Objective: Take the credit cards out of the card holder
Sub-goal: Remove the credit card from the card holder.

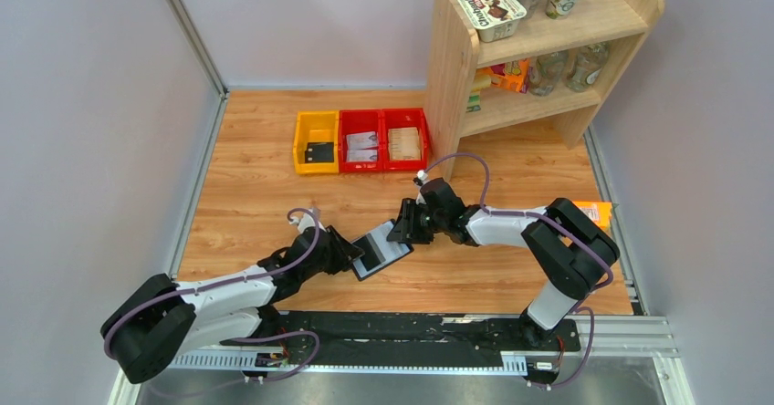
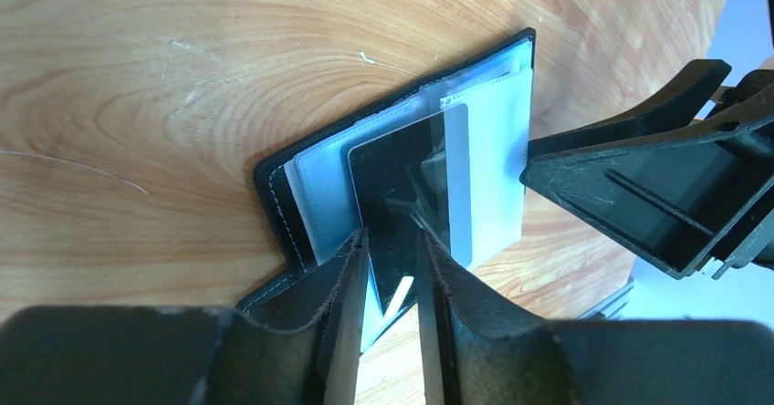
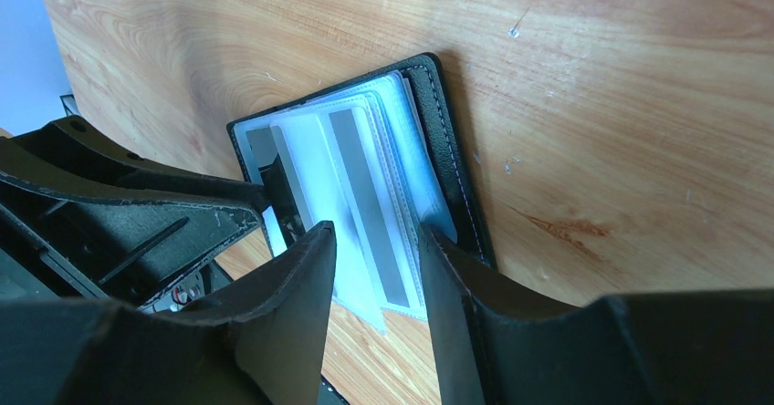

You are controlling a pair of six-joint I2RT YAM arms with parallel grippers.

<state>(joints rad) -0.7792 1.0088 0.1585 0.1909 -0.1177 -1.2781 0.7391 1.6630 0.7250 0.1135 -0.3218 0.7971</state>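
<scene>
One open card holder (image 1: 381, 252), one visible credit card (image 2: 402, 195) between left gripper (image 2: 391, 273) fingers, seemingly loosely.

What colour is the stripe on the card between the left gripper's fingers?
Grey stripe on the black card; clearest in the left wrist view.

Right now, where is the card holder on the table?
In the top view the card holder lies open on the wooden table, near the front edge, between the left gripper and right gripper.

The scene was evenly and brightly lit from above, and soft shadows were cast on the light wooden tabletop (image 1: 256, 195). In both wrist views glare was seen on the clear plastic sleeves (image 3: 365, 195), and the nearest black gripper fingers (image 2: 347, 332) were blurred.
</scene>
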